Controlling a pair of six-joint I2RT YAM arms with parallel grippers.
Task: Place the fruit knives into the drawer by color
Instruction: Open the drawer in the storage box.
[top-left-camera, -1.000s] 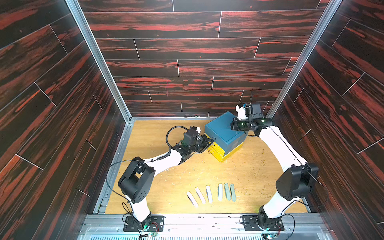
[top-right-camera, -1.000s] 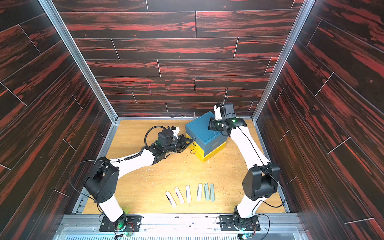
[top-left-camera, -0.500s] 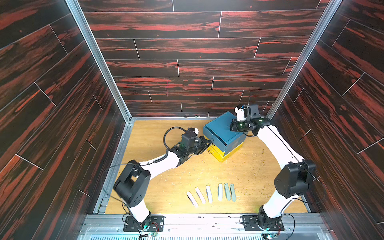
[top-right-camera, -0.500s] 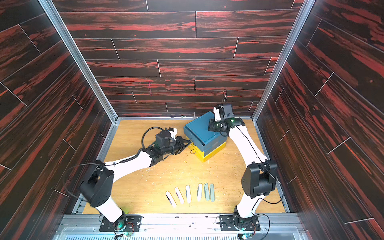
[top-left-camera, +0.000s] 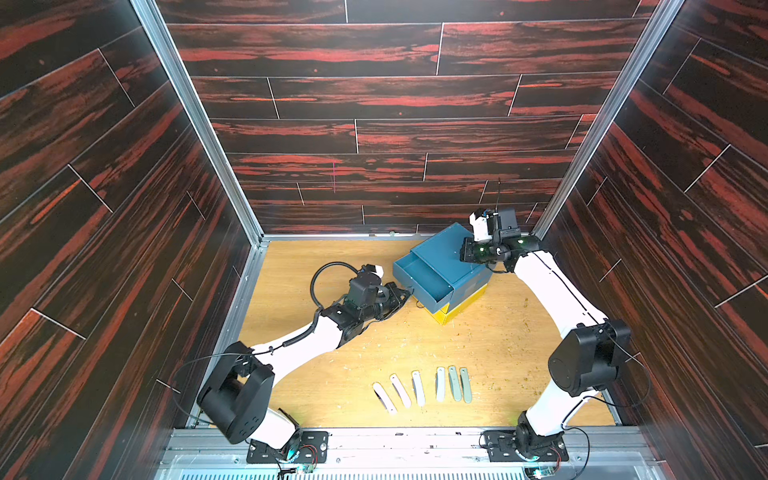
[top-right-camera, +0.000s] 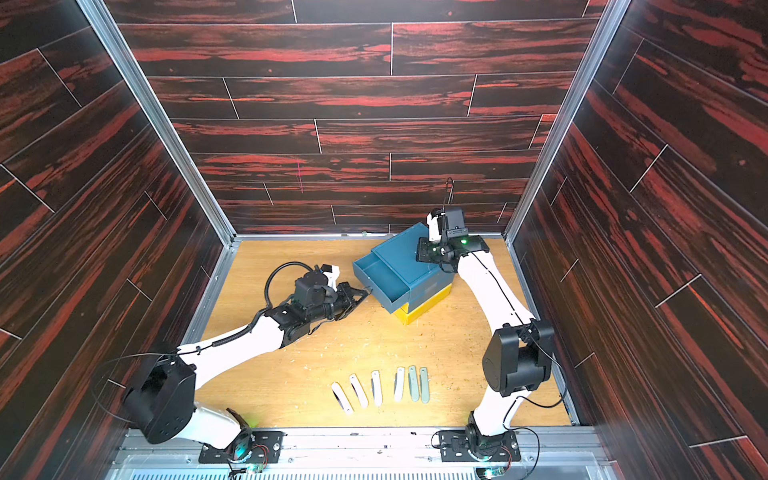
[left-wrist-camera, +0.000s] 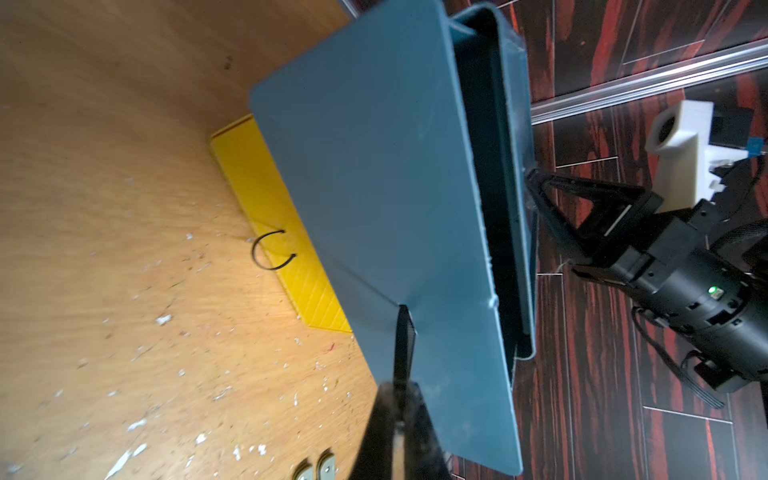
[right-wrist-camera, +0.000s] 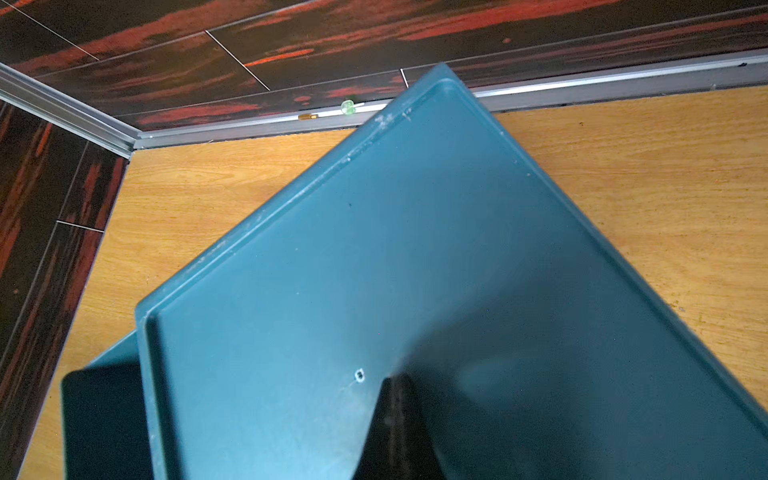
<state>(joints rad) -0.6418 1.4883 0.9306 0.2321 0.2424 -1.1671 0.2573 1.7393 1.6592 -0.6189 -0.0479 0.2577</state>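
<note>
Six fruit knives lie in a row near the table's front edge: four whitish ones (top-left-camera: 418, 387) (top-right-camera: 376, 387) and two grey-green ones (top-left-camera: 460, 384) (top-right-camera: 419, 384) at the row's right end. The ends of the grey-green pair (left-wrist-camera: 316, 471) also show in the left wrist view. The blue drawer (top-left-camera: 422, 280) (top-right-camera: 384, 279) (left-wrist-camera: 374, 208) stands pulled out of its blue box (top-left-camera: 446, 251) (right-wrist-camera: 415, 270). My left gripper (top-left-camera: 405, 293) (top-right-camera: 363, 294) (left-wrist-camera: 398, 384) is shut on the drawer's thin dark handle. My right gripper (top-left-camera: 465, 253) (top-right-camera: 419, 253) (right-wrist-camera: 395, 376) is shut, its tip on the box's top.
The blue box sits on a yellow drawer unit (top-left-camera: 457, 309) (left-wrist-camera: 270, 199), whose front carries a black ring handle (left-wrist-camera: 272, 251). Crumbs and white flecks litter the wooden table (top-left-camera: 490, 345). Dark walls stand close behind and at both sides.
The blue drawer has slid further out of its box toward the left arm, with the left gripper holding the handle. The right gripper has shifted slightly left on the box's top.
</note>
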